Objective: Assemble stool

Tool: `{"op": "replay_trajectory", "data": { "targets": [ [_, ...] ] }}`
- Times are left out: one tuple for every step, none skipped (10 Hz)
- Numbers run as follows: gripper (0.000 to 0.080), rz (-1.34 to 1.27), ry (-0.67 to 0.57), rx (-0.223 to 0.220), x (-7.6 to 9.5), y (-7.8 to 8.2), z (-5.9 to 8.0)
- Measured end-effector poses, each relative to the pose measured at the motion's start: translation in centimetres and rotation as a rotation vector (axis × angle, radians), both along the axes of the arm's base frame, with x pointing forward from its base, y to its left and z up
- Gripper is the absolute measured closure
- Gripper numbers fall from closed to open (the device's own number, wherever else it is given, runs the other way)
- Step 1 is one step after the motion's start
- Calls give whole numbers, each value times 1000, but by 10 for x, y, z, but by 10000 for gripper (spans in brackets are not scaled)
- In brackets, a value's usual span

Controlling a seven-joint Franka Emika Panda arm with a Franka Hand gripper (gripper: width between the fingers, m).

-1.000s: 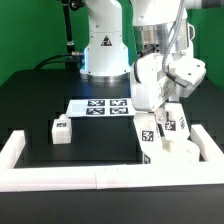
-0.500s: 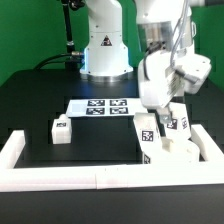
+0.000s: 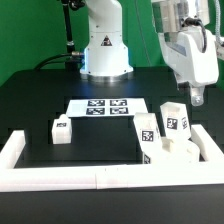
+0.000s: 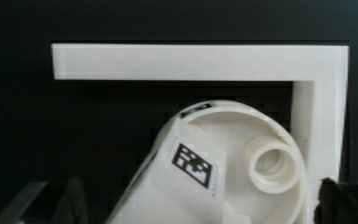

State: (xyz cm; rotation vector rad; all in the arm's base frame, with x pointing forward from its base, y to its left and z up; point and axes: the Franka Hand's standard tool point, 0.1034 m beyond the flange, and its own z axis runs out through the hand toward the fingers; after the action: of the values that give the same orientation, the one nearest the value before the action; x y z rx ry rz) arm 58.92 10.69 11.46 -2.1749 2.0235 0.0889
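Lifting clear: gripper (image 3: 197,95) now wide open, empty, risen off 2 legs (image 3: 175,120) upright on seat (image 3: 172,151); 3rd leg (image 3: 61,130) loose at the exterior view's left, prob. next.

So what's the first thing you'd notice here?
The white stool seat near the exterior view's right corner, with two tagged legs sticking up on it. The robot's gripper hangs above it, open and empty. One loose leg sits alone on the exterior view's left.
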Motion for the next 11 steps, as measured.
{"op": "replay_trajectory", "data": {
  "targets": [
    [151,86,-14,-6,0,0,0],
    [151,173,-27,-14,0,0,0],
    [151,383,-34,-46,-1,-1,1],
    [151,550,-33,-66,0,2,3],
    [151,660,-36,-71,0,5,7],
    [151,710,-84,-92,4,4,12],
    [151,750,-147,-131,2,-8,12],
    [151,813,-131,-132,-2,-8,10],
    [151,870,-140,-138,-1,-8,10],
    [151,951,-150,-145,-1,-9,10],
    [151,1037,-158,-153,-1,-8,10]
  ]
}}
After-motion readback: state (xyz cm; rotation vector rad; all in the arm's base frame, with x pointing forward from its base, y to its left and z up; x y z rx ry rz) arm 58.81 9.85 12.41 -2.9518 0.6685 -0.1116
